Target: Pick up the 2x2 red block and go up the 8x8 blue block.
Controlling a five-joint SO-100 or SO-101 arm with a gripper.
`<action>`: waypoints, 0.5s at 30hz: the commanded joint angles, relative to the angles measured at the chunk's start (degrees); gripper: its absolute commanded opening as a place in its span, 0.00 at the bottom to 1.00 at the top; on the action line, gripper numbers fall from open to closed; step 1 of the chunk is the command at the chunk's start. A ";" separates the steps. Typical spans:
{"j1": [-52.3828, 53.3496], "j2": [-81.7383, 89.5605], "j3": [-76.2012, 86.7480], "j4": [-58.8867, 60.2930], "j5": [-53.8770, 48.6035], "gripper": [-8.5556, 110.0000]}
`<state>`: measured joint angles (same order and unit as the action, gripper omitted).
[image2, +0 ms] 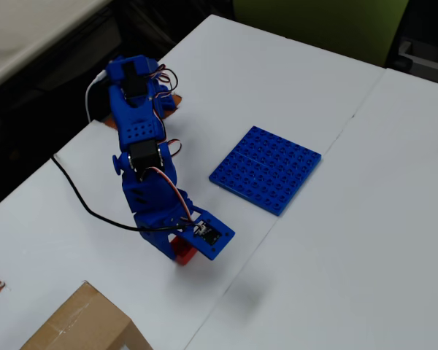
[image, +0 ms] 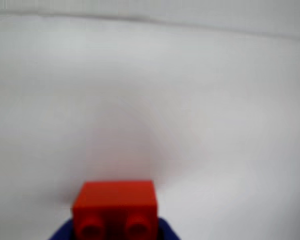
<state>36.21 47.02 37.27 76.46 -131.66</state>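
While I watch the wrist view, the red block [image: 115,210] fills the 6 o'clock edge, studs toward the camera, with blue fingers [image: 167,231] hugging its sides (grasping it, as far as I see). In the overhead view the block [image2: 182,252] peeks out under the arm [image2: 150,175]; the blue plate [image2: 266,168] lies at its 2 o'clock, well apart, on the white tabletop [image2: 350,255].

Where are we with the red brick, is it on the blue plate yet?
Not yet. Grasp looks done: the 2x2 red block sits in the claw, apparently lifted off the table. The 8x8 blue block is bare. Left: carry across, set down, release.
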 commanded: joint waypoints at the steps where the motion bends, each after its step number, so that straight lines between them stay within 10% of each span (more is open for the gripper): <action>1: -2.02 6.94 -2.72 2.46 0.35 0.08; 15: -11.34 22.32 -2.29 14.24 -3.52 0.08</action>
<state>27.69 63.19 37.27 89.21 -135.00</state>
